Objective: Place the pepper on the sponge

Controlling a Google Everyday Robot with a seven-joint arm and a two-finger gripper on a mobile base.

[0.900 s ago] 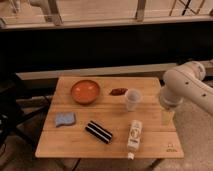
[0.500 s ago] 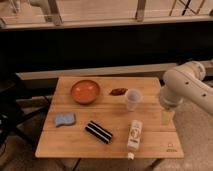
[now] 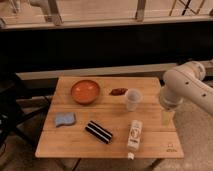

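Eyes on the pepper: lying flat on the wooden table, in the back half. Just at its 4 o'clock, a clear cup, upright, near but apart. At its 9 o'clock, the orange-red bowl. Down at 8 o'clock, well apart, the sponge, flat near the left edge. Toward 6 o'clock, a black striped block, then a white bottle on its side. Out past 4 o'clock, by the table's right edge under the pale arm: the gripper, probably pointing down; spread or closed, impossible to tell.
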